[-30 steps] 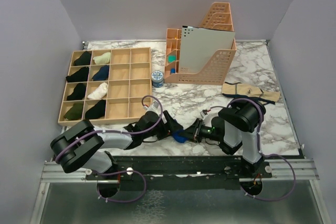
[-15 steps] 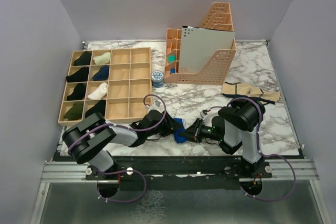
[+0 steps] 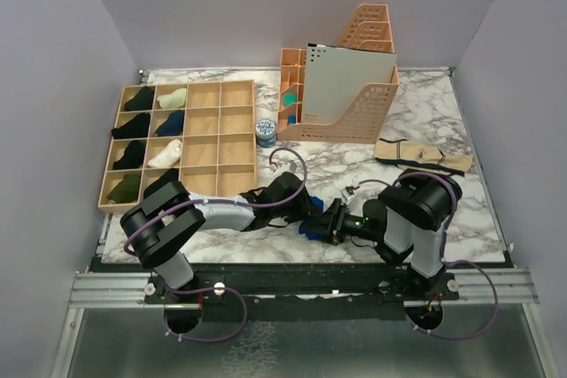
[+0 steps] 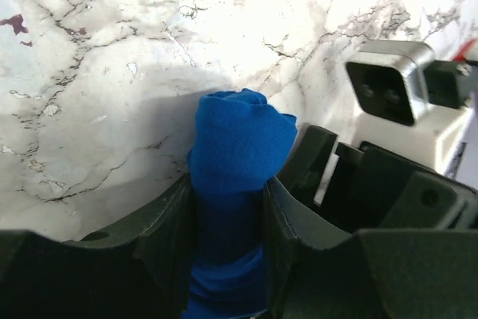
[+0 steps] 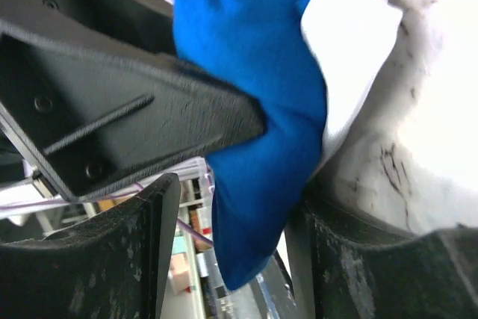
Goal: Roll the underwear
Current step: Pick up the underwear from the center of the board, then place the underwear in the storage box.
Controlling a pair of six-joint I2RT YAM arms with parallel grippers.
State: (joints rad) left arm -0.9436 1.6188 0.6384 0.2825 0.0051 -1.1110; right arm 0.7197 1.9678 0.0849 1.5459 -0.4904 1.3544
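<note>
The blue underwear (image 4: 240, 140) is bunched into a short, tight roll at the near middle of the marble surface (image 3: 478, 210); I cannot tell whether it rests on it or hangs just above. The left fingers (image 4: 168, 225) are clenched on the roll from both sides, and its rounded end pokes out past their tips. The right fingers (image 5: 142, 252) stand spread around the other end with a gap beside one of them, so they look released.

The step in hand seems to be handing the finished roll to the left fingers alone. The squeeze should be firm enough that the layers cannot spring loose. The right fingers should draw straight back without snagging a fold.

A wooden tray (image 3: 221, 135) of compartments on the left holds other rolled pieces. A beige garment (image 3: 423, 155) lies well apart on the right.
</note>
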